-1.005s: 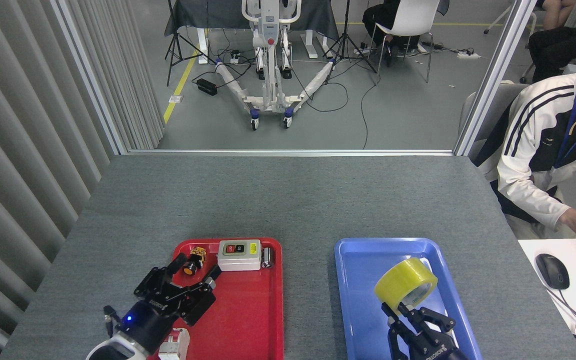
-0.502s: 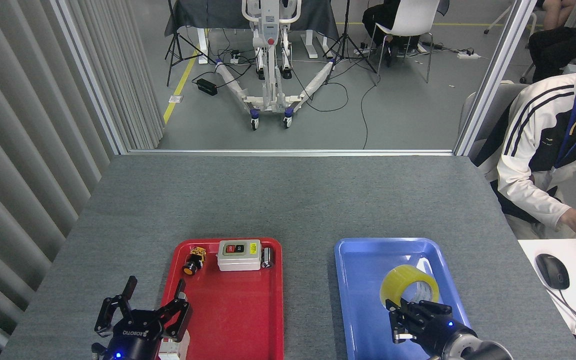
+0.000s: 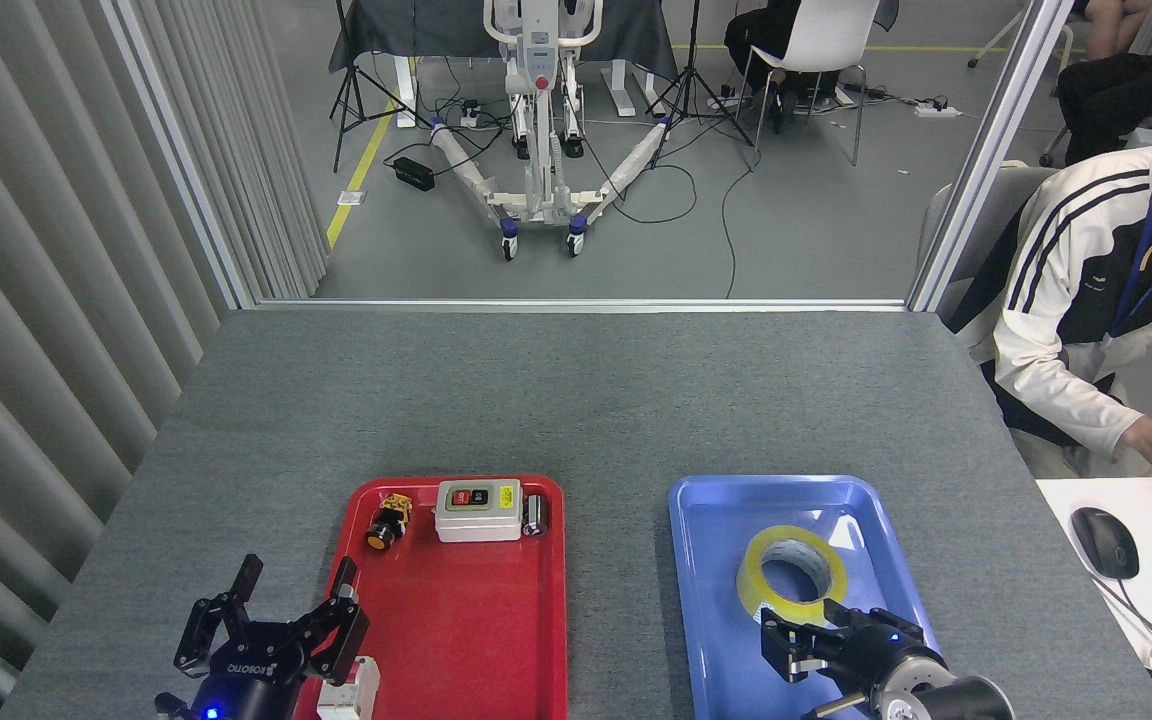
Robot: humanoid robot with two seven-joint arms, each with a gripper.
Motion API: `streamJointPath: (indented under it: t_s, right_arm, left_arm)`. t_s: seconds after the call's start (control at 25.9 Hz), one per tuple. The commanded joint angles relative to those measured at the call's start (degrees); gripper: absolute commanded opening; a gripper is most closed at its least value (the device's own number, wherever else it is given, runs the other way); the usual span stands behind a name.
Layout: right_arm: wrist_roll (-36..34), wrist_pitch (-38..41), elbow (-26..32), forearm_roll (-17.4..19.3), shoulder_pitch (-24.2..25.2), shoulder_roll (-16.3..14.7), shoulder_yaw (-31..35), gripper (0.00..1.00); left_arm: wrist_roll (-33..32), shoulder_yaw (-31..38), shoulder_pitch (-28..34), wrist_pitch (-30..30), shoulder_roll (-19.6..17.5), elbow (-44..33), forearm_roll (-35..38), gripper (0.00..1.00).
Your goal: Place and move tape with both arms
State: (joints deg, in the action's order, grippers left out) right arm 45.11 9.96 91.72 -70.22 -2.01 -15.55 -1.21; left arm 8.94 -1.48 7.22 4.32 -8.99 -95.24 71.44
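Reaching in from the lower right, the right pincer [image 3: 804, 640] sits low over the near end of the blue tray [image 3: 706, 560], its black fingers [image 3: 786, 645] spread apart and gripping nothing. Just beyond its fingertips lies the tape [image 3: 792, 574], a yellow translucent roll with a pale core, flat on the tray floor with its hole facing up; whether the fingertips touch the roll's near edge cannot be told. The roll rests in the middle of the tray, apart from the rims.

At the lower left, the left pincer [image 3: 286, 620] is level, pointing forward, with its fingers [image 3: 244, 585] spread wide and empty, over the near left edge of the red tray [image 3: 496, 620]. A small white part [image 3: 351, 690] lies just beside it at the tray's near corner. Along the far end of the red tray sit a small yellow and black button part [image 3: 388, 520], a white switch box [image 3: 478, 510] with red and black buttons, and a small dark metal cylinder [image 3: 535, 516] touching the box's right side.

Both trays lie side by side, apart, on the grey counter [image 3: 576, 400]. At the right a person [image 3: 1096, 290] in a white and black jacket sits at a white desk [image 3: 1126, 530] with a black mouse [image 3: 1104, 542].
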Motion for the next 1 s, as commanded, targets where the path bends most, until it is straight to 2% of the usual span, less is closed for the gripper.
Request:
streamJointPath:
  t_s: [0.0, 0.12, 0.19, 0.31, 0.39, 0.5, 0.66, 0.73, 0.97]
  right_arm:
    - [-1.6, 0.1, 1.6, 0.1, 0.4, 0.1, 0.2, 1.00]
    - [-7.3, 0.2, 4.0, 0.1, 2.4, 0.1, 1.1, 1.00]
    - [-17.2, 0.6, 4.4, 0.1, 3.9, 0.1, 2.8, 1.00]
    - [-36.9, 2.5, 4.3, -0.6, 7.5, 0.9, 4.8, 1.00]
    - [-43.8, 2.9, 4.3, -2.7, 9.0, 2.4, 5.3, 1.00]
    - [-45.2, 1.4, 4.0, -6.6, 10.6, 4.1, 5.4, 1.00]
    - [-50.4, -5.6, 2.8, -10.0, 11.3, 6.8, 4.9, 1.00]
    - [-52.8, -6.8, 2.8, -10.6, 11.3, 7.6, 4.7, 1.00]
    - [-53.0, -6.8, 2.8, -10.6, 11.9, 7.0, 4.7, 1.00]
  left_arm:
    - [0.4, 2.3, 0.2, 3.7, -0.2, -0.6, 0.0, 1.00]
    - [0.4, 2.7, 0.1, 4.5, 0.1, -0.4, 0.0, 1.00]
    - [0.4, 2.5, 0.2, 4.3, 0.1, -0.2, 0.0, 1.00]
    - [0.4, 2.5, 0.2, 3.5, 0.1, 0.2, 0.0, 1.00]
    - [0.4, 2.5, 0.2, 3.4, 0.1, 0.3, 0.0, 1.00]
    - [0.4, 2.5, 0.2, 3.4, 0.0, 0.3, 0.0, 1.00]
    - [0.2, 2.6, 0.1, 3.2, 0.4, 0.3, 0.0, 1.00]
    - [0.2, 2.6, 0.1, 3.2, 1.1, 0.3, 0.1, 1.00]
    - [0.3, 2.6, 0.0, 3.2, 1.3, 0.4, 0.0, 1.00]
